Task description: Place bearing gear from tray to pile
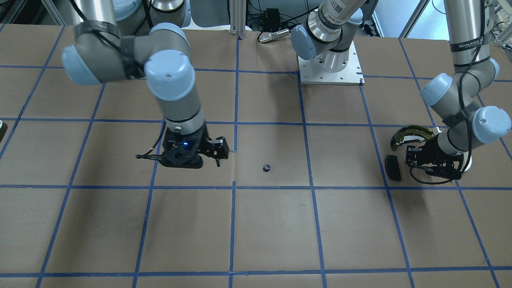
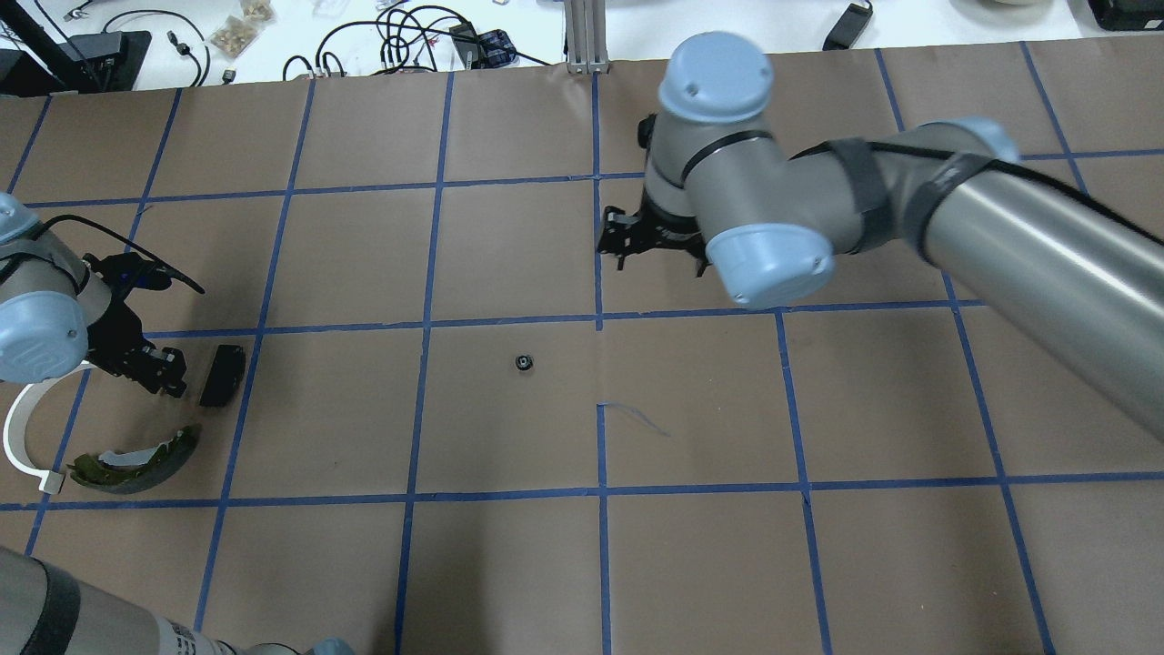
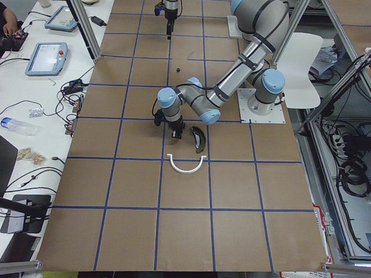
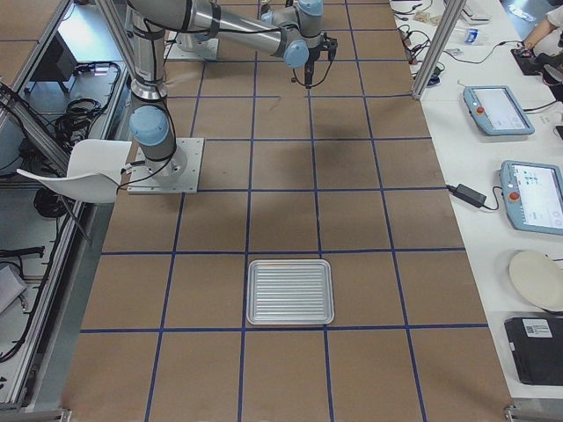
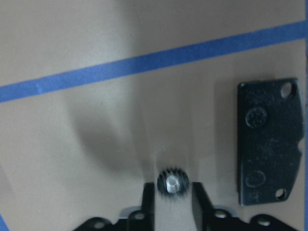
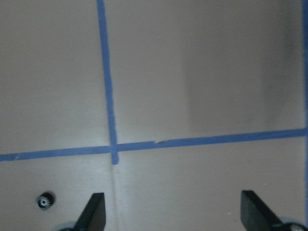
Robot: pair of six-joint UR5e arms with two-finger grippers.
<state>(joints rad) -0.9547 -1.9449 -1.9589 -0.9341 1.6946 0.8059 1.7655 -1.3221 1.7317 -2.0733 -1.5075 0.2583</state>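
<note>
My left gripper is opening around a small black toothed bearing gear and letting it go on the table, just beside the pile's black rectangular pad. The pile lies at the table's left end: the black pad, the olive-gold brake shoe and the white half-ring strip. The left gripper sits between the pad and the strip. A second small gear lies alone mid-table. My right gripper is open and empty above the table, beyond that gear.
The ridged metal tray lies far off at the table's right end; nothing shows in it. Blue tape lines grid the brown table. The right arm reaches across the table's middle. Cables and tablets lie past the far edge.
</note>
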